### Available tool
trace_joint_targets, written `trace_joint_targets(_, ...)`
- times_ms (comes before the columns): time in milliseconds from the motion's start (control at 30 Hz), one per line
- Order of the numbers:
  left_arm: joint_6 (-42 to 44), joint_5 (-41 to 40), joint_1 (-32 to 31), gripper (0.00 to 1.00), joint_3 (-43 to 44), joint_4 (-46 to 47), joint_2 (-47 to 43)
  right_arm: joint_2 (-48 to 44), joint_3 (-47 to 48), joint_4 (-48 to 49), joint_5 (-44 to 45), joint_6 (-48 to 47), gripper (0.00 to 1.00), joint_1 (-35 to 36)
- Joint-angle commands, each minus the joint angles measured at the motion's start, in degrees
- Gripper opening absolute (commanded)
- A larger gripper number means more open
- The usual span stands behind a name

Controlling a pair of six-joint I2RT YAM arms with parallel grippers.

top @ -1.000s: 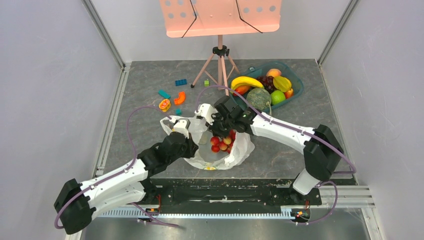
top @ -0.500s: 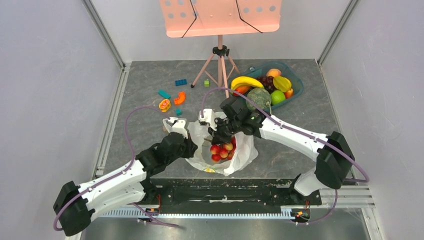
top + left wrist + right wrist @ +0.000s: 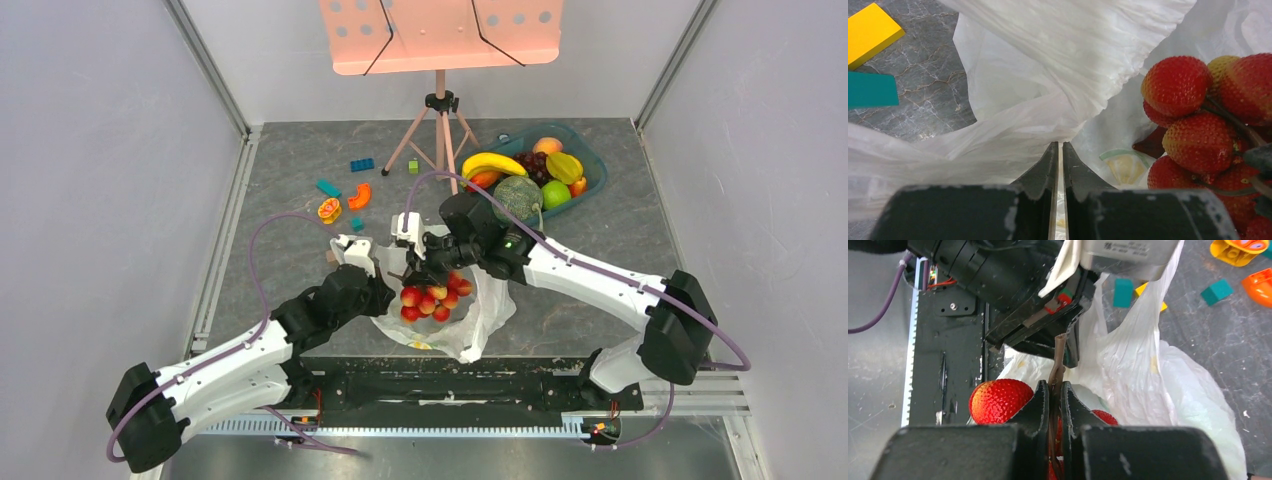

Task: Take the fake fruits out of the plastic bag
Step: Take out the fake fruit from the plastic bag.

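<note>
The plastic bag [image 3: 478, 312] lies crumpled at the near middle of the table, its mouth held open. My left gripper [image 3: 380, 275] is shut on the bag's left rim; thin white film is pinched between its jaws [image 3: 1058, 146]. My right gripper [image 3: 418, 278] is shut on the brown stem [image 3: 1056, 352] of the cluster of red-pink balls [image 3: 428, 300], which hangs over the bag's mouth. The cluster also shows in the left wrist view [image 3: 1198, 120] and the right wrist view [image 3: 998, 400]. A yellow banana bunch [image 3: 492, 162] lies at the back in a tray.
A teal tray [image 3: 592, 160] at the back right holds the netted melon [image 3: 517, 196], dark grapes and other fruit. A music stand's tripod [image 3: 438, 135] stands at the back centre. Loose toy blocks [image 3: 345, 195] lie left of the bag. Grey walls close both sides.
My right gripper has moved left and towards the near edge with the red cluster, which now hangs higher over the bag's mouth. The left gripper has kept its hold on the rim.
</note>
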Motion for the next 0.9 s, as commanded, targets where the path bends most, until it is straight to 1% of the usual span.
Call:
trace_joint_targets(0, -1.6, -1.1, 0.3, 0.12, 0.0, 0.0, -1.1, -2.5, 1.1, 7.3, 1.8, 3.5, 0.00, 0.0)
trace_joint_targets(200, -1.8, -0.8, 0.3, 0.12, -0.4, 0.3, -1.3, -4.2, 2.8, 11.7, 3.3, 8.2, 0.00, 0.1)
trace_joint_targets(367, -1.3, -0.7, 0.3, 0.12, -0.2, -0.3, -1.4, -6.9, 4.8, 13.8, 8.5, 11.1, 0.00, 0.1)
trace_joint_targets(500, -1.0, -0.7, 0.4, 0.12, 0.3, -0.5, -1.2, -10.3, 4.8, 16.0, 14.2, 14.2, 0.00, 0.0)
trace_joint_targets(700, -1.1, -0.7, 0.3, 0.12, 0.5, -1.0, -1.4, -16.2, 5.1, 16.2, 27.1, 17.9, 0.00, -0.2)
trace_joint_targets(767, -1.0, -0.6, 0.4, 0.12, 0.6, -1.2, -1.5, -18.1, 5.3, 14.9, 33.5, 19.5, 0.00, -0.7)
trace_joint_targets(867, -1.0, -0.6, 0.3, 0.12, 0.7, -1.4, -1.8, -20.0, 5.2, 12.0, 39.6, 20.8, 0.00, -3.2)
